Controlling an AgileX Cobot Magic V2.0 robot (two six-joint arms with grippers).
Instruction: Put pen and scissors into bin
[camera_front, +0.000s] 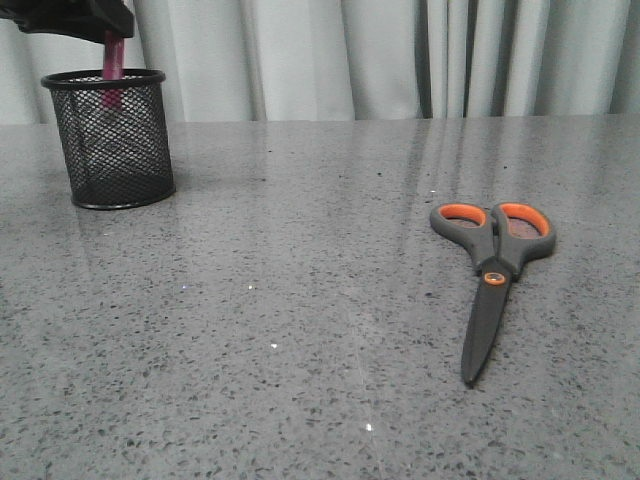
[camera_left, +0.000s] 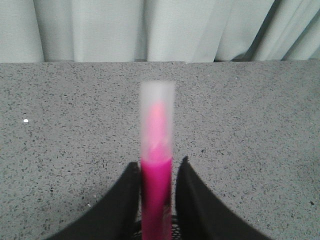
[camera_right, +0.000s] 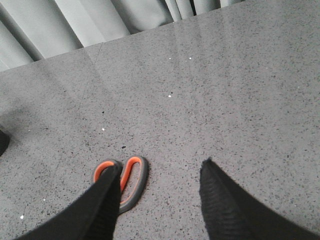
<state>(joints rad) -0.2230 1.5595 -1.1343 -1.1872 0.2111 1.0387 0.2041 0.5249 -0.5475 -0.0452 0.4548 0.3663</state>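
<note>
- Over the bin (camera_front: 112, 140), at the far left of the surface (camera_front: 300, 300), the left end effector (camera_left: 156, 200) is clamped on the pen (camera_left: 157, 165), its two black fingers (camera_left: 122, 205) pressing the magenta barrel from either side.
- Seen from the front, the pen stands nearly upright with its lower part already below the bin's rim, showing through the mesh, while its upper part is in the end effector.
- Its long axis runs vertically, roughly along the bin's own axis; in the left wrist view the pale, translucent end points away from the fingers, so that end seems to lead upward.
- The step in hand looks like the pen's placement, close to done: what remains is to part the fingers so the pen drops, then lift clear of the rim without dragging it.
- On the right of the surface, well apart from the bin, the scissors (camera_front: 495, 275) lie flat and closed, untouched.
- Their long axis runs near-to-far with a slight slant: orange-lined loops toward the curtain (camera_front: 400, 55), blade tip toward the camera.
- Above the scissors' handles, the right end effector (camera_right: 160, 200) hovers with its fingers partly open and nothing between them.
- Picking up the scissors would call for a descent and a closing across the handles or the pivot.
</note>
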